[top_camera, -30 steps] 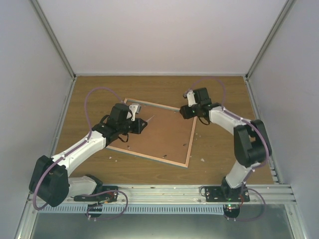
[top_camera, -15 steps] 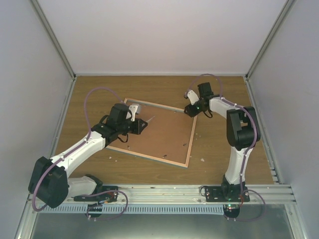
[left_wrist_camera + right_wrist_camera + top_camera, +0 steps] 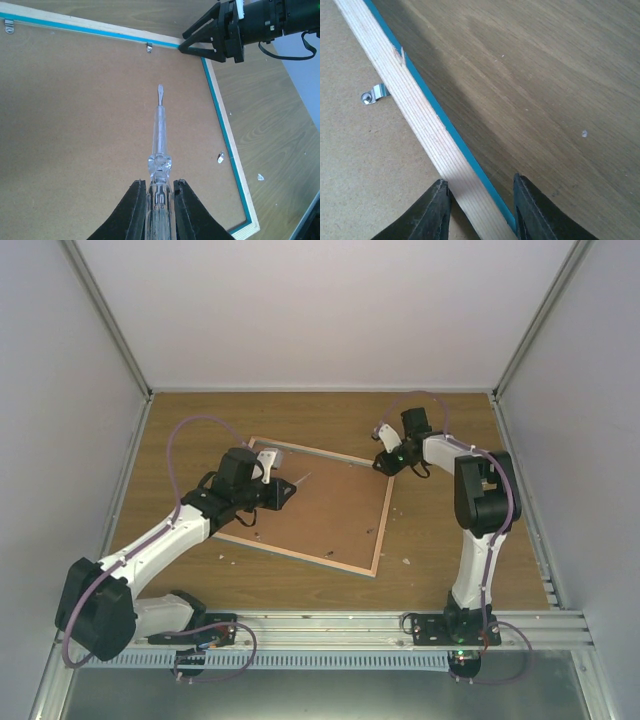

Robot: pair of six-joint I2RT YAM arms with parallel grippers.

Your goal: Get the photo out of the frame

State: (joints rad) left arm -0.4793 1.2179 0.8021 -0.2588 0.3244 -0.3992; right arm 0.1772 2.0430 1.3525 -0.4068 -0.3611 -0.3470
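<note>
Left wrist view, nearest us: the left gripper (image 3: 159,200) has both fingers pinched on the clear handle of a screwdriver (image 3: 159,135). Its blade reaches out over the brown backing board (image 3: 75,130). The frame (image 3: 225,125) lies face down on the table (image 3: 270,125), so the photo is out of sight. We judge it's sealed under that board.

Further out, the blade tip hangs above the board, well short of the small metal clips (image 3: 149,47) on the far rim. The tip isn't touching the board.

Further again, at the far corner, the right gripper (image 3: 181,43) has a finger on each side of the wood rim. In its own camera the rim fills the gap, though we can't judge how firmly it's gripped, or whether the fingers have closed on it yet.

Now the risks. If the blade comes in too steep, it could skate off the clip and gouge the fibreboard. If it digs under the edge, it could crease the print below.

Levering hard could also turn the handle within that narrow pinch. And if the corner hold is loose, the whole frame could slide or pivot under the push.
</note>
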